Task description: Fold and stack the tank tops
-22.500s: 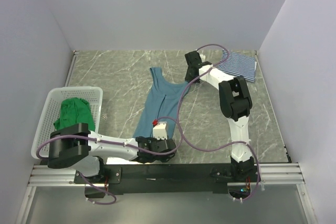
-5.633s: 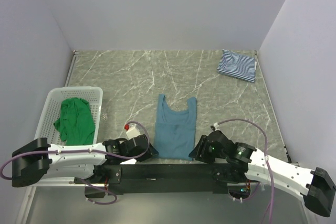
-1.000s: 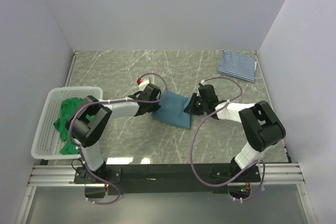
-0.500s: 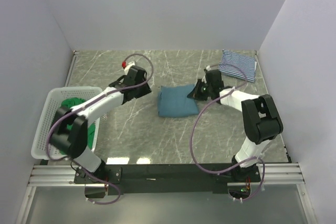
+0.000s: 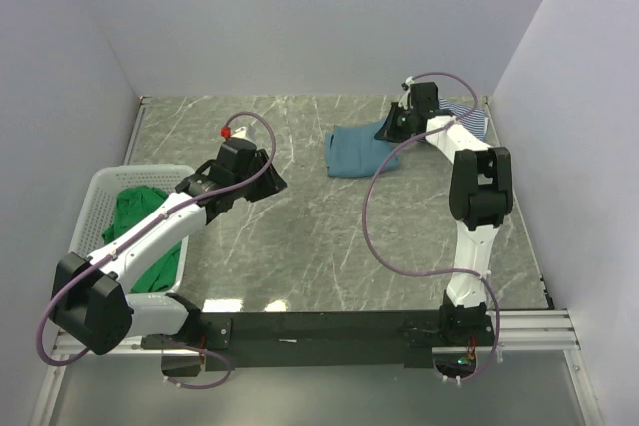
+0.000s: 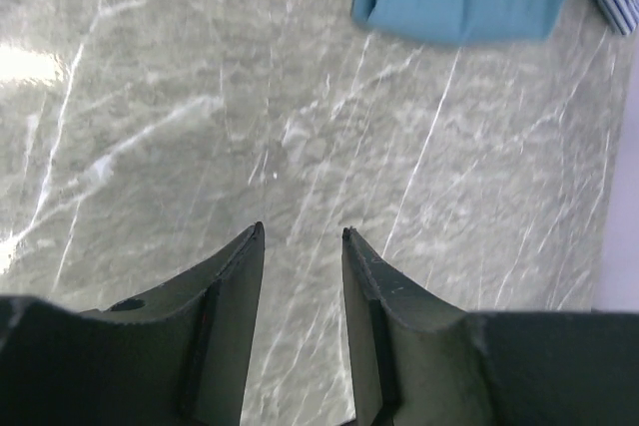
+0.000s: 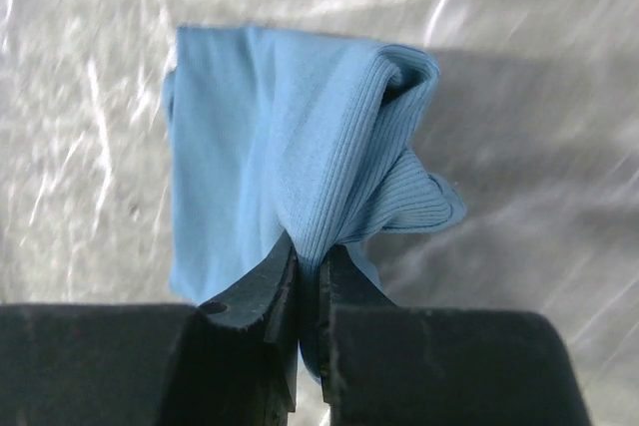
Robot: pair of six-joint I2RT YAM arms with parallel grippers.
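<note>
right gripper point(image 7: 307, 251) pinching the folded teal top point(image 5: 351, 153) at the far side of the desk point(image 5: 329, 236)
its shut fingers clamp the top's bunched edge, just beside the striped top point(image 5: 471, 123) in the far right corner. the left gripper point(image 6: 302, 233) hangs open over bare marble (nothing between its fingers). the green top point(image 5: 135, 214) lies in the white basket point(image 5: 142, 169).

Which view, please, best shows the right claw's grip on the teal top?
The right wrist view: the right claw is shut on a bunched fold of the teal top. The top external view shows it small, grip unclear; the left wrist view catches only part of it.
</note>
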